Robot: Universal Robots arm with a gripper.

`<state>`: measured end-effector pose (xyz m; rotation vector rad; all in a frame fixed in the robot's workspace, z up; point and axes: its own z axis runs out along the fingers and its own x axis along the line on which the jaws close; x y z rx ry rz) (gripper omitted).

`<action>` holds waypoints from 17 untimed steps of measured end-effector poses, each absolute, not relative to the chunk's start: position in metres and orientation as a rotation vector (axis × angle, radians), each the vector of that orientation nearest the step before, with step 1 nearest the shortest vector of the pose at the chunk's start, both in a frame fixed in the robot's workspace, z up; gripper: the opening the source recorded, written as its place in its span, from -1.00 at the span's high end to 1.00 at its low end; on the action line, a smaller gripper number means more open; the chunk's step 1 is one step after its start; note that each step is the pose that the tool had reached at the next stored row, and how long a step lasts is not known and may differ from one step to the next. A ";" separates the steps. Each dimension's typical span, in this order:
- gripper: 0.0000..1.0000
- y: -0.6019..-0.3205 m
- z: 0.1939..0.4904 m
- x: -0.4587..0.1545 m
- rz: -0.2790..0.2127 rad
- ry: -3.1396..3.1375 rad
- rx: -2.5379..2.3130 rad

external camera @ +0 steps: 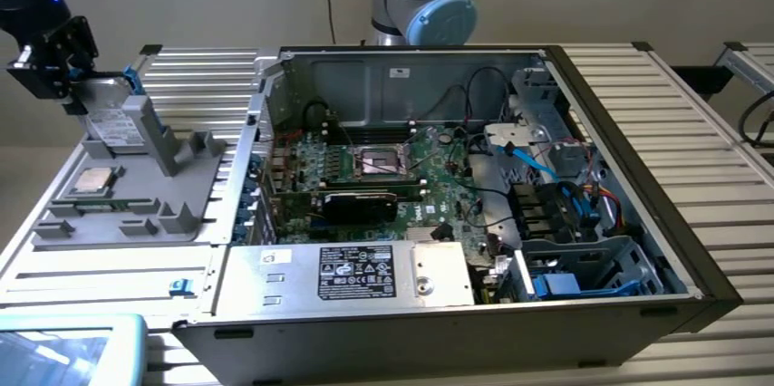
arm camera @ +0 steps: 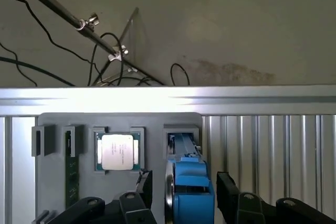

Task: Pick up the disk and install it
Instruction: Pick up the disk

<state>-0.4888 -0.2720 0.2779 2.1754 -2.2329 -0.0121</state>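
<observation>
My hand (arm camera: 185,182) is over the disk (external camera: 111,119), open wide.
The disk stands on its edge in the grey holder (external camera: 133,209) on the tabletop (external camera: 677,132), beside the open computer case (external camera: 362,69). I see one finger (arm camera: 144,184) on each side of it, near the little chip (arm camera: 117,151).

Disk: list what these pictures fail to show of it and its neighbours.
The disk: label print too small in the exterior view.
Its faces: edge-on in the wrist view behind the blue rail; one end cut by the frame.
The processor: markings too small, both views.
</observation>
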 end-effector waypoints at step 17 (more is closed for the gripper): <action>-0.21 -0.271 0.277 -0.489 -0.007 -2.251 2.151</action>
